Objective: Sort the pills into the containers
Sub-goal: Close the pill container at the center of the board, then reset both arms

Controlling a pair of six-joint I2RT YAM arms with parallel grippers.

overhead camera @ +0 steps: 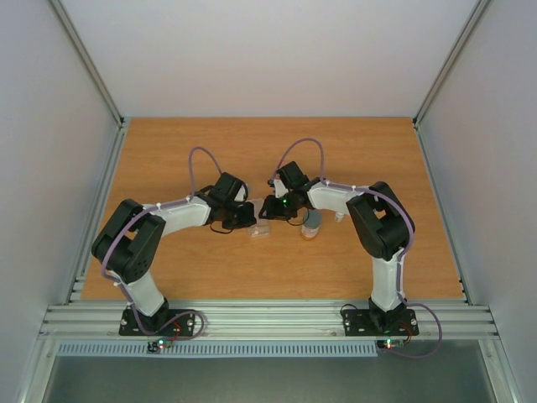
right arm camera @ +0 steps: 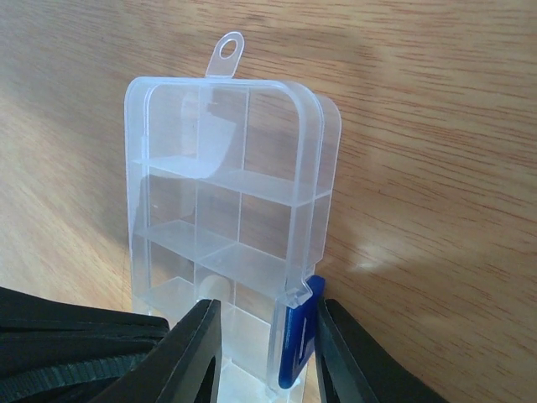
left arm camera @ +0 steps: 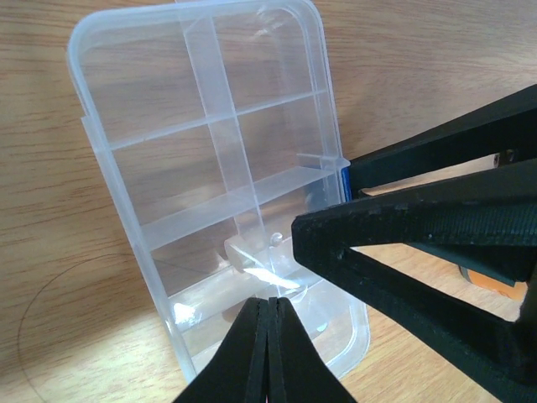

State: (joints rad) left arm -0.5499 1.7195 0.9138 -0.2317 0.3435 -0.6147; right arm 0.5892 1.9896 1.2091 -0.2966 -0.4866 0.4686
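The flat, clear plastic pill box [right arm camera: 226, 210] lies in the middle of the orange-brown, wood-grain bench [overhead camera: 168, 151], between the two arms. It is a rounded rectangle, cloudy rather than glassy. Thin walls split it into small cells in two columns, and a little hanging loop [right arm camera: 225, 52] is moulded at one end. On one long edge sits a small dark blue plastic clasp [right arm camera: 295, 342]. I can make out a small white pill or two inside.

The right gripper [right arm camera: 267, 306] has its matt black, wedge-shaped jaws parted. They straddle that edge of the box (the blue clasp sits in the gap). One finger is right against the clasp, the other stands off over the cells, and nothing is clamped.

The left gripper [left arm camera: 268, 304] has its jaws clenched tight, fingertip to fingertip, with nothing between them. The tips point at the end of the box away from the loop, low over the plastic, though I cannot tell whether they touch it.

Just to the right of the box, under the right arm, stands a small bottle [overhead camera: 311, 223] with a pale grey top. Plain white walls close in the bench on three sides.
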